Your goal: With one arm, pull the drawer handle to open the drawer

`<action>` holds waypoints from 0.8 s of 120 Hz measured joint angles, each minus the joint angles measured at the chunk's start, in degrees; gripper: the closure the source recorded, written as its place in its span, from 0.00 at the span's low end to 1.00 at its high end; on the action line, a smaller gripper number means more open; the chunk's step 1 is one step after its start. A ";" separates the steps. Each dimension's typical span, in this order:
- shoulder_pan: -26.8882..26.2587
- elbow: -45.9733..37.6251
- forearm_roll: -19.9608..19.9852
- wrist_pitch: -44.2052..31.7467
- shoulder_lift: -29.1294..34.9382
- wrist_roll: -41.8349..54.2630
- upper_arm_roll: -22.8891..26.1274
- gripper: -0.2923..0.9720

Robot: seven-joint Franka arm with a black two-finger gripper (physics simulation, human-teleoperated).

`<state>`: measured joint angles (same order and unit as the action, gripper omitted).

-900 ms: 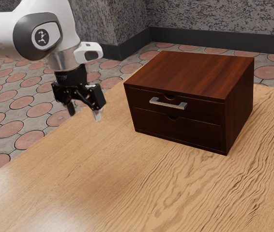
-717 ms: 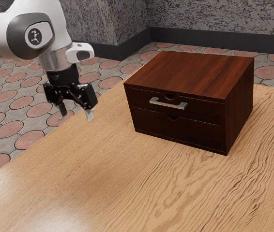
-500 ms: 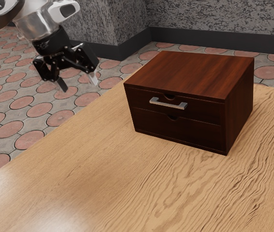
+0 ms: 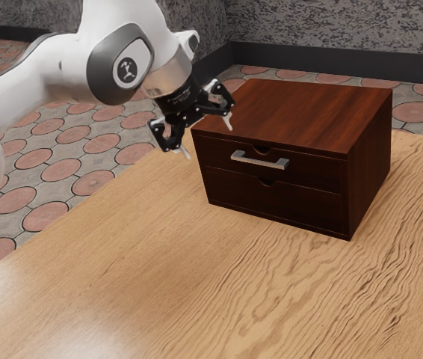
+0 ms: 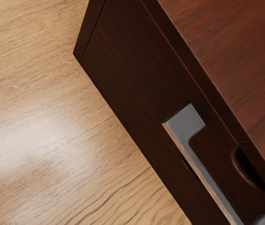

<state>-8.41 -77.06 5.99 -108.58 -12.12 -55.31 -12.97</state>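
A dark wooden cabinet [image 4: 297, 149] with two drawers stands on the table. The upper drawer [image 4: 271, 161] is shut and carries a grey metal bar handle [image 4: 259, 159]. My gripper [image 4: 206, 137] hovers by the cabinet's upper corner on the exterior view's left, a short way from the handle, tilted toward the cabinet front. Its fingers [image 4: 184, 152] are spread apart with nothing between them. In the wrist view the handle [image 5: 198, 154] runs along the dark drawer front [image 5: 137, 98], close under my hand.
The light wooden table [image 4: 196, 284] stretches in front of the cabinet. A lower drawer [image 4: 271, 198] without a bar handle sits beneath the upper one. Beyond the table edge lies a tiled floor [image 4: 47, 164] and a stone wall [image 4: 331, 22].
My arm has swung from the table's edge on the exterior view's left, up and over toward the cabinet, and turned the hand toward the drawer front. The drawer has not moved.
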 joint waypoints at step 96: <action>-4.61 -15.20 2.05 -19.71 1.75 -25.72 -2.04 0.23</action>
<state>-13.02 -92.26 8.04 -128.29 -10.37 -81.03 -15.02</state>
